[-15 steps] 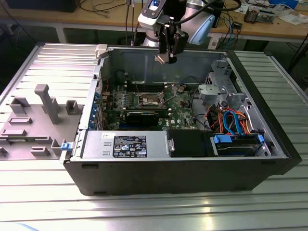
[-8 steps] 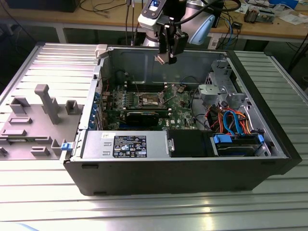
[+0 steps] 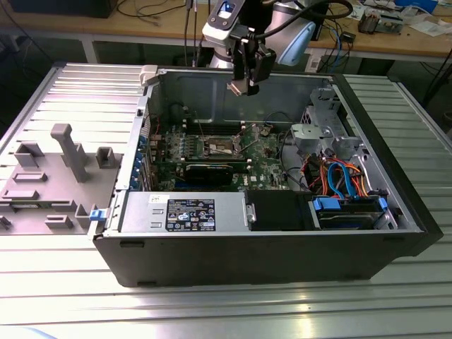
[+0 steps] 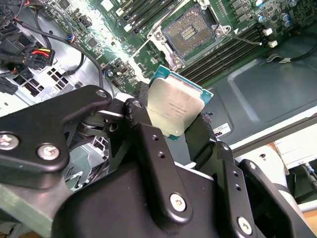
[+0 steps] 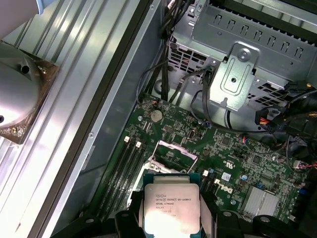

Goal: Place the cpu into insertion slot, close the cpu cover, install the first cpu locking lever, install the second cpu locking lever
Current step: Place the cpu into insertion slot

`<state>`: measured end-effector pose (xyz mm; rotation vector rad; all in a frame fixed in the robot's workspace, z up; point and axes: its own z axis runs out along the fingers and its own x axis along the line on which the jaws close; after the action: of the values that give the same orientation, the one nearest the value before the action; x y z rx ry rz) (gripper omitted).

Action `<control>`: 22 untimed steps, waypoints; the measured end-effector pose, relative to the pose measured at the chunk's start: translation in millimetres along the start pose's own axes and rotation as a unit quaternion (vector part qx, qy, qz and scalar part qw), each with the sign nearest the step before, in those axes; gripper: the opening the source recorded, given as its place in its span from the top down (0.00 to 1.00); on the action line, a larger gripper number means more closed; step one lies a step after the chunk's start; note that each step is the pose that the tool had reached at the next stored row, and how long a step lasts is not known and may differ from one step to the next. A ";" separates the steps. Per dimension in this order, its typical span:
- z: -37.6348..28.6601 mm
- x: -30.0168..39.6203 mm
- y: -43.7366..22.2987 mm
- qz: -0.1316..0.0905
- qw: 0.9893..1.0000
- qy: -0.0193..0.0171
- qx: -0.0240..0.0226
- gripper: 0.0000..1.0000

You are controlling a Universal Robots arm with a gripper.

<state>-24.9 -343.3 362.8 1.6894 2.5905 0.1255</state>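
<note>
Currently gripper (image 4: 171,119) clamped on cpu (image 4: 176,104) edges, well above open insertion slot (image 4: 190,32).
Light, stiff, probably fragile chip; opposite-edge hold looks right, metal top likely slippery.

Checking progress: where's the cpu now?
In the second wrist view the cpu is clamped in the pincer above the motherboard, not yet in the insertion slot.
</note>
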 end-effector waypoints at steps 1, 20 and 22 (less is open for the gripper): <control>0.0 0.0 0.0 0.000 1.000 0.000 0.000 0.46; 0.2 0.0 0.0 0.020 1.000 -0.002 0.000 0.46; 0.2 0.0 0.0 0.021 1.000 -0.002 0.000 0.46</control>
<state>-24.9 -343.3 362.5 1.7419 2.5536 0.1239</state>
